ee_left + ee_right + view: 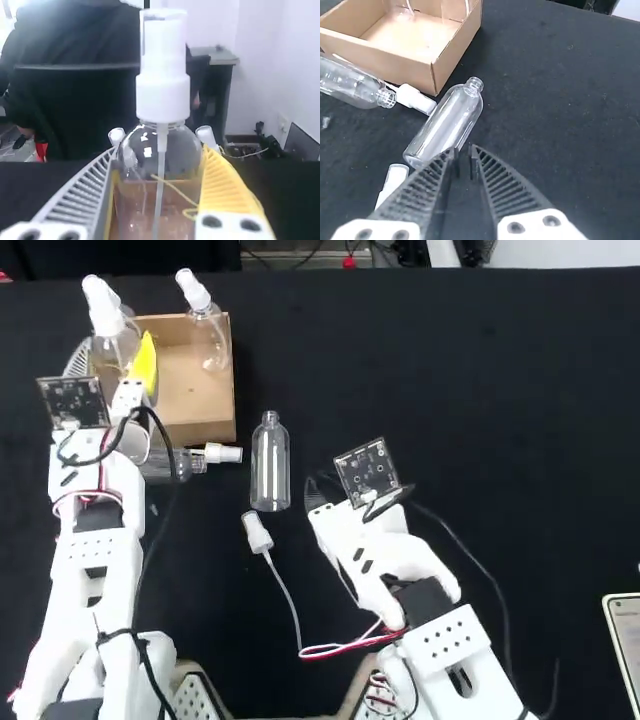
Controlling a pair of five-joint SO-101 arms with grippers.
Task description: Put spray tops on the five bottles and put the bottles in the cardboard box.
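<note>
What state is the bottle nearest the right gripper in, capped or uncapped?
Uncapped: the bottle lies on its side, its threaded neck bare and open.

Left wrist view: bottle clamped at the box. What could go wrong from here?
1. The left gripper holds the capped bottle by the cardboard box; on release it might tip or knock the bottle standing there.
2. The open bottle lies on its side and could roll from the right gripper.
</note>
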